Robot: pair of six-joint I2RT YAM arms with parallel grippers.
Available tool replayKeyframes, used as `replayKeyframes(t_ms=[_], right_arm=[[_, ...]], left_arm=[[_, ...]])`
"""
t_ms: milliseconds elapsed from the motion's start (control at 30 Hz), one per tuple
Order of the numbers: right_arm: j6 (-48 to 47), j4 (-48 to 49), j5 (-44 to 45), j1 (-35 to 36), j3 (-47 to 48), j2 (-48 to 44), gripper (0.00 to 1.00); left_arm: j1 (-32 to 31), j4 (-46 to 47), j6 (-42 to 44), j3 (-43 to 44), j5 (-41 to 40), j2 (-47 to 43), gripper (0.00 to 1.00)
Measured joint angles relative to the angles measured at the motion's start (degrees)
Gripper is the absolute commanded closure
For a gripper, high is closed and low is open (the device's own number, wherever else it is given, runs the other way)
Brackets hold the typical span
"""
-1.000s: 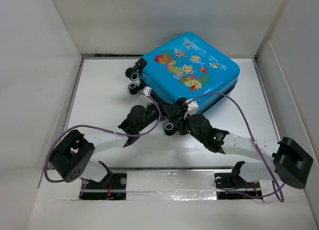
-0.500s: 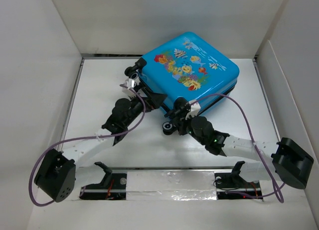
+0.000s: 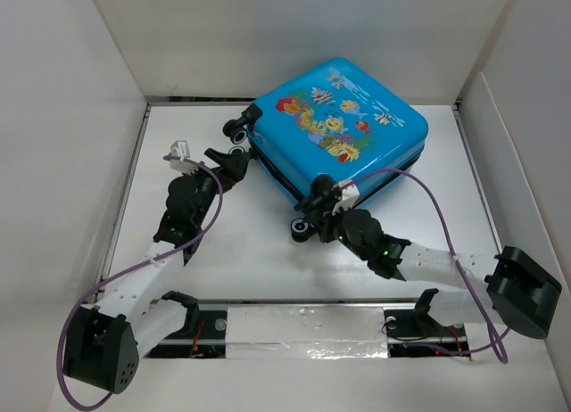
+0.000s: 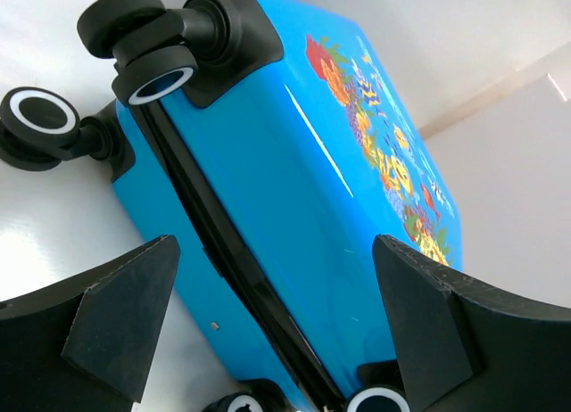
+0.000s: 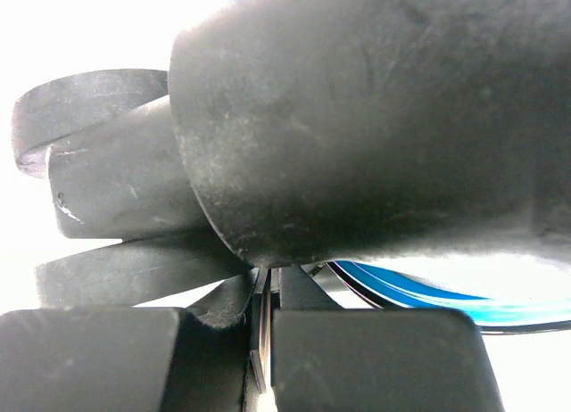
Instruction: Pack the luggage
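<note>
The luggage [image 3: 343, 127] is a bright blue suitcase with a fish print. It lies closed and flat at the back of the table, its wheels [image 3: 238, 137] facing left and front. My left gripper [image 3: 230, 162] is open and empty, just off the left wheel corner. In the left wrist view the shell [image 4: 294, 189] and its black zip seam fill the space between my fingers [image 4: 116, 327]. My right gripper [image 3: 318, 203] is at the near corner by a wheel [image 3: 303, 228]. It is shut on a thin zipper pull [image 5: 265, 341], under a big black wheel [image 5: 357, 118].
White walls enclose the table [image 3: 178, 251] on the left, back and right. A purple cable [image 3: 428, 198] loops from the right arm over the suitcase's near edge. Both arm bases stand at the front rail [image 3: 303, 327].
My left arm has swung left and back, from the suitcase's near side to its left wheel corner, staying open. My right gripper has stayed at the near corner.
</note>
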Motion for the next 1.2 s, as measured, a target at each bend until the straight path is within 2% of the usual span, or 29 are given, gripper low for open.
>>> replayKeyframes(t_ms=[967, 1200], right_arm=[[-0.02, 0.0, -0.02, 0.0, 0.0, 0.0, 1.0], [-0.04, -0.07, -0.39, 0.0, 0.0, -0.22, 1.0]], left_arm=[[0.59, 1.22, -1.33, -0.83, 1.62, 1.25, 0.15], [4.42, 2.58, -2.58, 0.96, 0.44, 5.6, 0.07]])
